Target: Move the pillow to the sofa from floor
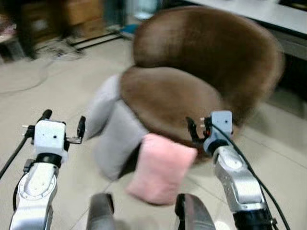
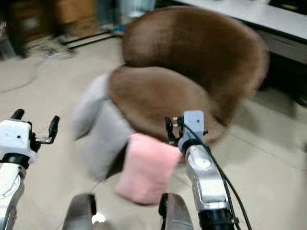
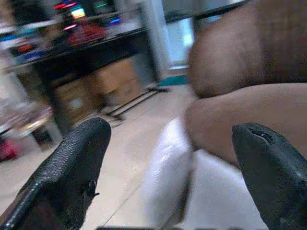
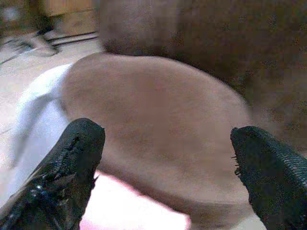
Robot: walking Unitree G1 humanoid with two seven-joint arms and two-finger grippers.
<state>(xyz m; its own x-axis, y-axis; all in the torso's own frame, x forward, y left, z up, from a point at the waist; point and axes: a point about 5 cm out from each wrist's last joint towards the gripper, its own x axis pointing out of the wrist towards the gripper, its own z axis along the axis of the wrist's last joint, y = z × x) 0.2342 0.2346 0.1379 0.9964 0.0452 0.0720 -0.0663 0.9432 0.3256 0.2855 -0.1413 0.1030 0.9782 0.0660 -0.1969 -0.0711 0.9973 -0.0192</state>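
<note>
Looked forward and down from the head at the brown sofa (image 1: 192, 81) and tiled floor (image 1: 57, 91). From the wrists, faced along spread black fingers (image 3: 67, 177), close to that same sofa seat.

The sofa (image 1: 201, 72) is covered in soft brown fuzzy cloth. The pink pillow (image 1: 163, 167) is made of soft, matt cloth. A smooth grey cloth (image 1: 112, 134) is seen beside it. The floor (image 1: 57, 91) is laid with pale, smooth, slightly shiny tiles. The black fingers (image 3: 72, 163) are covered in rough, bumpy rubber.
</note>
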